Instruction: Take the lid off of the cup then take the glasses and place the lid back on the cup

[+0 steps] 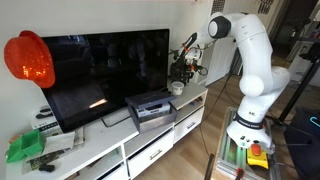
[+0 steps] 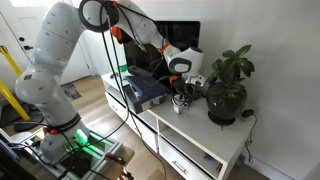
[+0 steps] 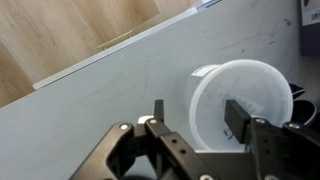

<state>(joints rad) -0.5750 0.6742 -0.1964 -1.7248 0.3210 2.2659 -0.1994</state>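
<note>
Your hand (image 3: 198, 118) hangs over the worktop (image 3: 100, 110) with its jaws apart and the cup's rim between them. In the wrist view one finger (image 3: 238, 118) lies across the pale round cup (image 3: 255, 85), and the other stands over bare worktop outside the cup's rim. So the hand sits off-centre, shifted away from the cup's middle.

The cup stands toward the plant end of the worktop, between the grey box (image 2: 145, 92) and the potted plant (image 2: 228, 88). In an exterior view it shows as a small pale shape (image 1: 176, 88) just below the hand. You cannot tell from these pictures whether the lid is seated on it.

In the wrist view the worktop's long edge runs diagonally across the upper part of the picture, with wooden floor (image 3: 60, 35) beyond it. A broad strip of bare white surface lies between that edge and the cup, so that is your open side. The plant's leaves rise close beside the hand on the end-corner side. The grey box closes the other side, and the television (image 1: 105, 62) stands along the back edge behind it.
</note>
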